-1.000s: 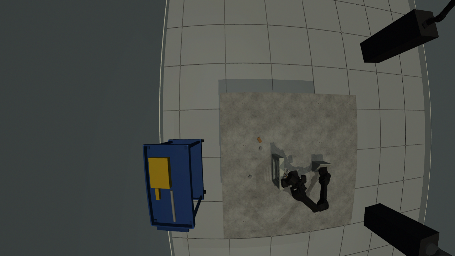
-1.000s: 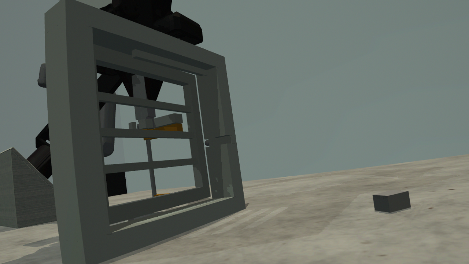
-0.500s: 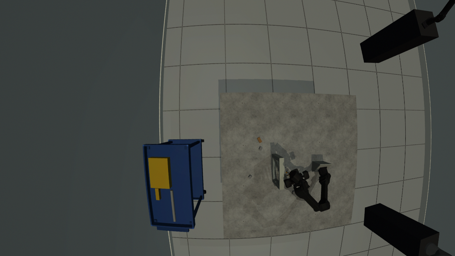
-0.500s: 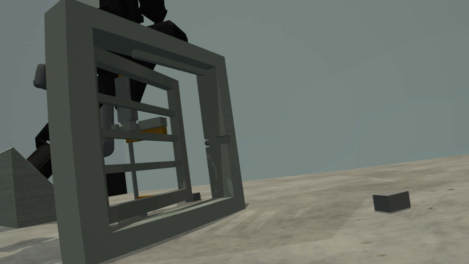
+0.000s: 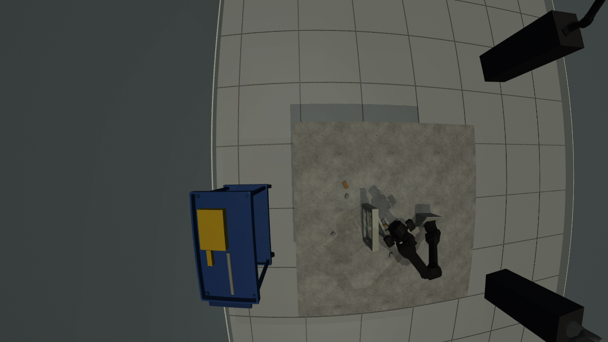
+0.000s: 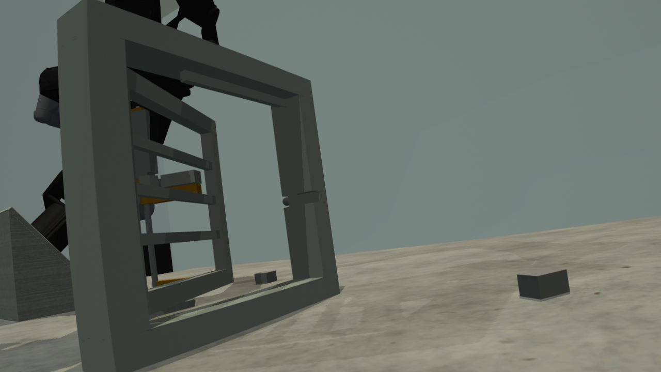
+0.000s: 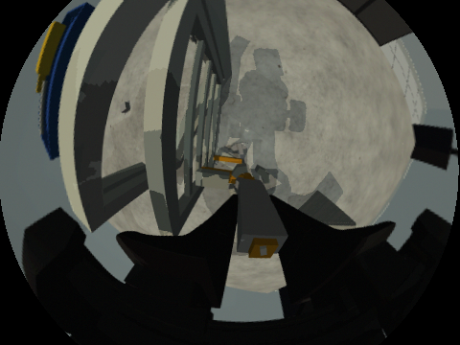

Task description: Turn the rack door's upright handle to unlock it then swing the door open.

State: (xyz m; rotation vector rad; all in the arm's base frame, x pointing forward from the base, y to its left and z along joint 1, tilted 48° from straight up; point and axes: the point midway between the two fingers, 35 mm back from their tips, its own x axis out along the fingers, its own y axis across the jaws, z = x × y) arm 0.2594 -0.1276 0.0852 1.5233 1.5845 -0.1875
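The grey rack frame [image 5: 375, 232] [image 6: 99, 185] [image 7: 69, 110] stands upright on the table. The barred door [image 6: 215, 185] [image 7: 154, 101] is swung partly out of the frame toward the arm, clearly short of square to it. Its grey upright handle [image 6: 141, 127] [image 7: 261, 220] shows an orange tip in the wrist view. My gripper [image 7: 252, 198] [image 5: 399, 232] is shut on the handle, with one black finger on each side. A grey and orange latch arm [image 6: 180, 182] sticks out sideways behind the door bars. The handle's exact turn is hard to tell.
A grey wedge [image 5: 427, 219] [image 6: 32, 273] [image 7: 326, 208] stands beside the arm's base. Small grey blocks [image 5: 332, 233] [image 6: 543, 284] and an orange block [image 5: 345, 185] lie beyond the frame. A blue cart [image 5: 221, 280] stands on the floor left of the table.
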